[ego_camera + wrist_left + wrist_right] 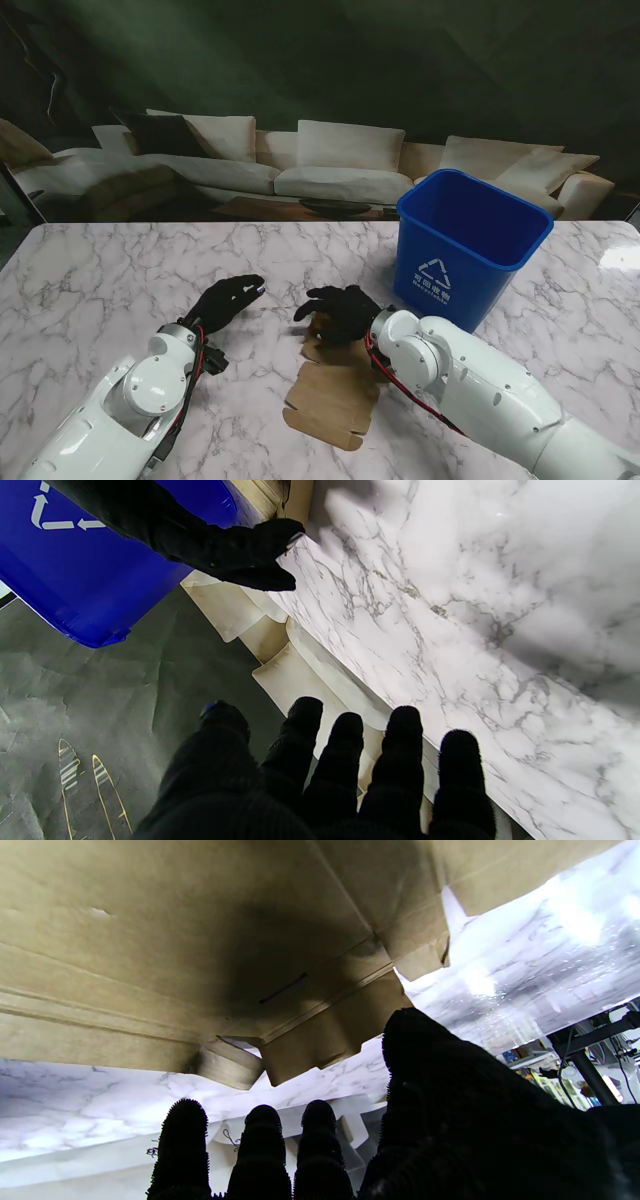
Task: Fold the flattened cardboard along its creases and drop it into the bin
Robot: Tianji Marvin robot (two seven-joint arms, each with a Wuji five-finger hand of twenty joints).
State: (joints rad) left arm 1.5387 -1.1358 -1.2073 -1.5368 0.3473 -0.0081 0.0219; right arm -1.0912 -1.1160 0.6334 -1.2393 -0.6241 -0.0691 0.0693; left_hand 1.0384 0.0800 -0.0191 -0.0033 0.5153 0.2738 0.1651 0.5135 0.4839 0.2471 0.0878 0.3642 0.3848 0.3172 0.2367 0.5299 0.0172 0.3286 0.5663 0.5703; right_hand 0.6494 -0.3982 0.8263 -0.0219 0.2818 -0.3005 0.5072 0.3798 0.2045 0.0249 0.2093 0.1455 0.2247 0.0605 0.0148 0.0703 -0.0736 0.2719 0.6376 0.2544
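The flattened brown cardboard (pixel 335 395) lies on the marble table (pixel 100 290), near me and a little right of centre. My right hand (pixel 340 312), in a black glove, sits over its far end with fingers loosely curled and nothing gripped. In the right wrist view the cardboard (pixel 200 940) and its creases lie close to the spread fingers (pixel 182 1140) of that hand (pixel 350 1140). My left hand (pixel 228 298) hovers open over bare table, left of the cardboard. The left wrist view shows its fingers (pixel 400 760) apart, and the right hand (pixel 235 550). The blue bin (pixel 470 245) stands upright, right of the right hand.
The bin (pixel 90 580) carries a white recycling mark and stands toward the table's far right edge. Behind the table hangs a backdrop printed with a pale sofa (pixel 340 160). Bare marble stretches to the left and far side.
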